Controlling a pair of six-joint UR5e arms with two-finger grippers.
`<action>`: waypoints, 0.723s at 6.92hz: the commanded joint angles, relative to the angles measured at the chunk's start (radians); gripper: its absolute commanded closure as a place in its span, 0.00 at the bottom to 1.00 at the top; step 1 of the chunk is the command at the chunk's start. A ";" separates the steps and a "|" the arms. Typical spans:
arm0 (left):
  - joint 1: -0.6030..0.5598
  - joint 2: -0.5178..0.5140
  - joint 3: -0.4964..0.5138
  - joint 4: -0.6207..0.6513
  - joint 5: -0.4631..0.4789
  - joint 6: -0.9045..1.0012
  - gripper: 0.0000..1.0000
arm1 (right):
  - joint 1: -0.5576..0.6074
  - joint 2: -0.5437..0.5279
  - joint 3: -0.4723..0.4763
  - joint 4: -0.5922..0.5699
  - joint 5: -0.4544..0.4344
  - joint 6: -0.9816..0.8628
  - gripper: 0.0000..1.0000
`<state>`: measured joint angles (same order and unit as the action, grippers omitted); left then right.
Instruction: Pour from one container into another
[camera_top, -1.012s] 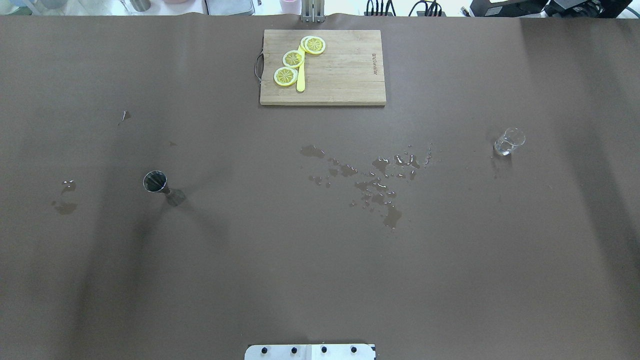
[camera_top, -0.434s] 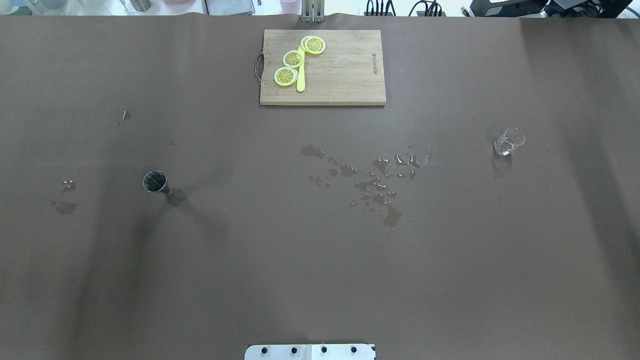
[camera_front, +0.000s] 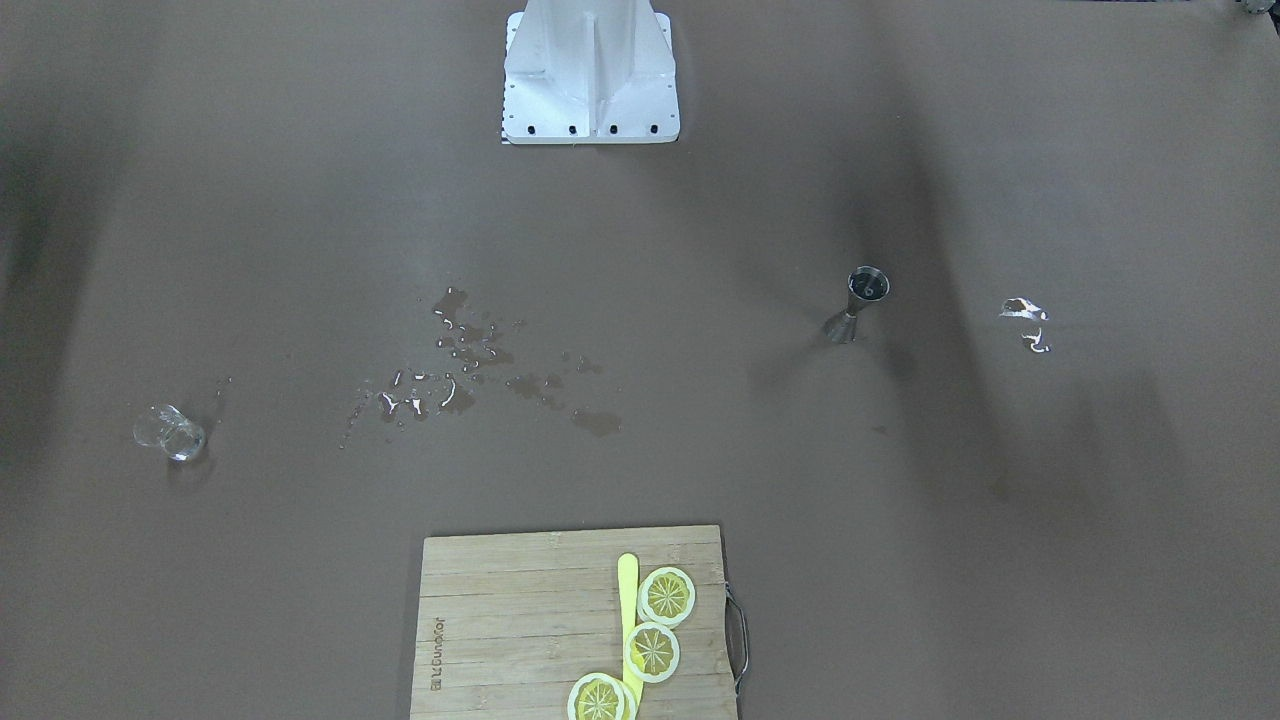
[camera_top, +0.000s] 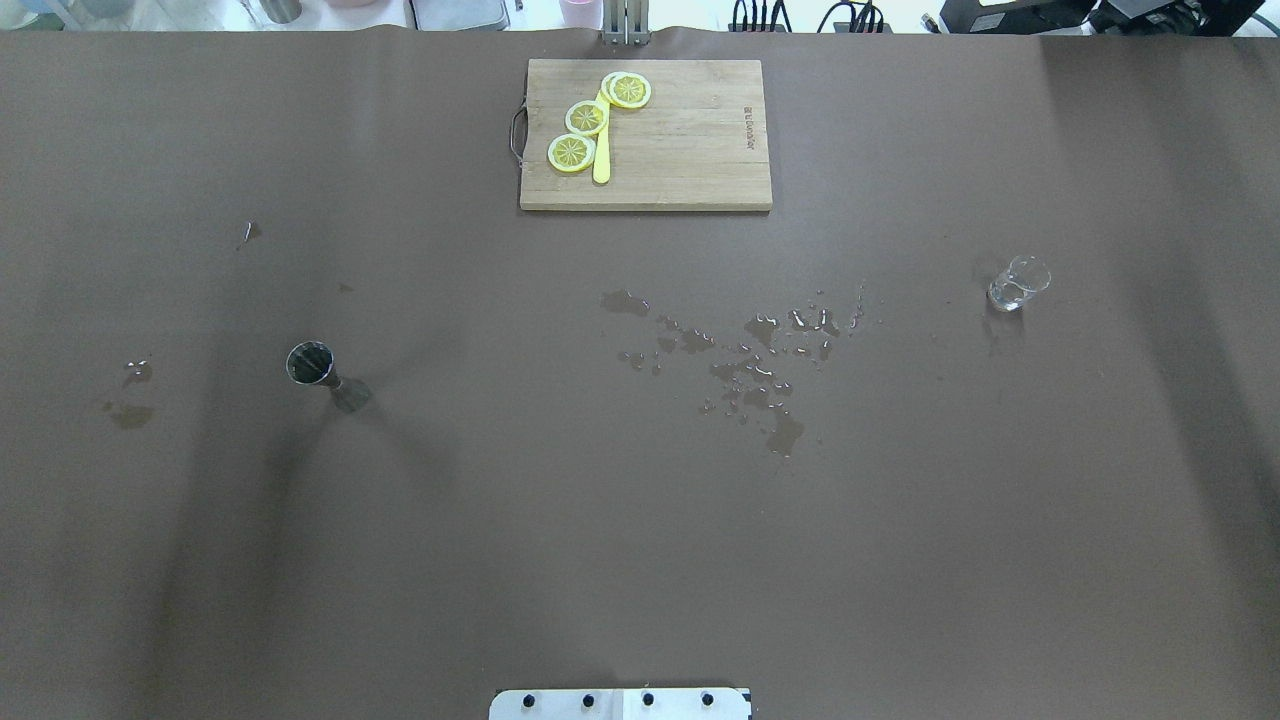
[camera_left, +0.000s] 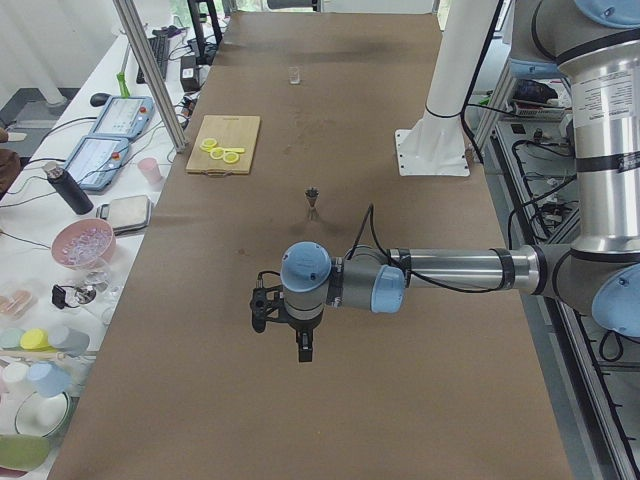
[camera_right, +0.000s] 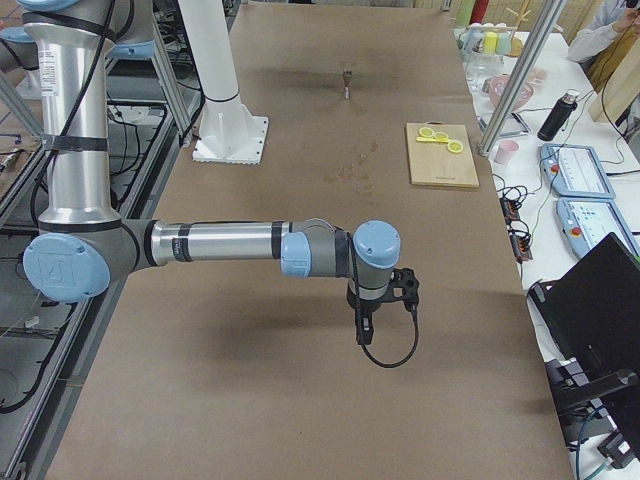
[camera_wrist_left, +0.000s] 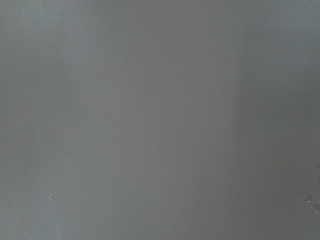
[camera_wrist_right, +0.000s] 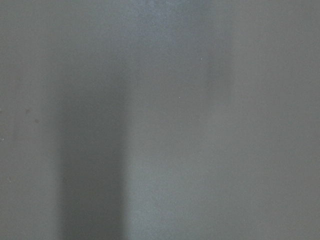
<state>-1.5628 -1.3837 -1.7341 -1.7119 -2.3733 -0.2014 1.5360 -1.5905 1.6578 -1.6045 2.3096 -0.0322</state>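
A small steel jigger (camera_top: 311, 363) stands upright on the left half of the brown table, also seen as the jigger (camera_front: 862, 296). A small clear glass (camera_top: 1017, 284) with a little water stands far off on the right half, also seen as the glass (camera_front: 170, 432). My left gripper (camera_left: 303, 348) hangs over bare table well short of the jigger (camera_left: 313, 200); I cannot tell whether it is open or shut. My right gripper (camera_right: 362, 330) hangs over bare table, and I cannot tell its state either. Both wrist views show only blurred table surface.
Spilled water (camera_top: 750, 365) is scattered over the table's middle, with smaller wet spots (camera_top: 130, 395) at the far left. A wooden cutting board (camera_top: 690, 150) with lemon slices (camera_top: 586, 117) and a yellow knife lies at the far edge. The robot's base plate (camera_top: 620, 703) sits at the near edge.
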 joint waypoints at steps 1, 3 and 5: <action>0.001 -0.003 0.004 0.000 0.002 0.000 0.01 | -0.005 0.007 -0.003 -0.002 0.004 0.000 0.00; 0.000 -0.005 0.002 0.001 0.003 0.000 0.01 | -0.004 0.011 0.005 0.001 0.010 -0.002 0.00; -0.003 0.000 -0.005 0.018 0.002 -0.001 0.01 | -0.005 0.033 0.007 0.000 0.013 0.005 0.00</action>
<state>-1.5643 -1.3858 -1.7365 -1.7071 -2.3705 -0.2019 1.5319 -1.5722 1.6674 -1.6036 2.3199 -0.0296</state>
